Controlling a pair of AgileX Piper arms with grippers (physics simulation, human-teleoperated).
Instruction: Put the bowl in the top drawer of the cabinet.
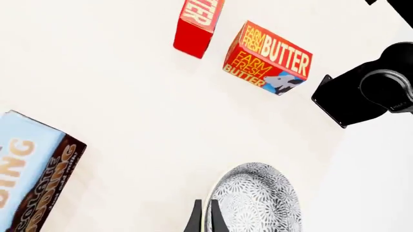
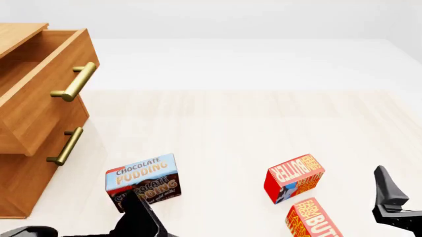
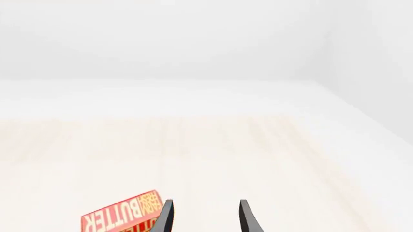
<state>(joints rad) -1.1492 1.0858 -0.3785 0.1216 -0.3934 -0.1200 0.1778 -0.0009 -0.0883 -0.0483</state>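
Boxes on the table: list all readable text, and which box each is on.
"CHOCOLATE PUDDING": pudding box, on its light blue top and again on its brown front; the small line below is too blurred to read.
"FARM FRESH BUTTER": near butter box, on two faces.
"BUTTER": far butter box; its smaller words are too small to read.
The cabinet and the bowl carry no text.

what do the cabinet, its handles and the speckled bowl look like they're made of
Orange-brown cabinet: looks like wood, matte, with visible grain lines. Brass-coloured bar handles: apparently metal, with a soft satin sheen. White, grey-speckled round bowl: probably glazed ceramic, though the render leaves that open.
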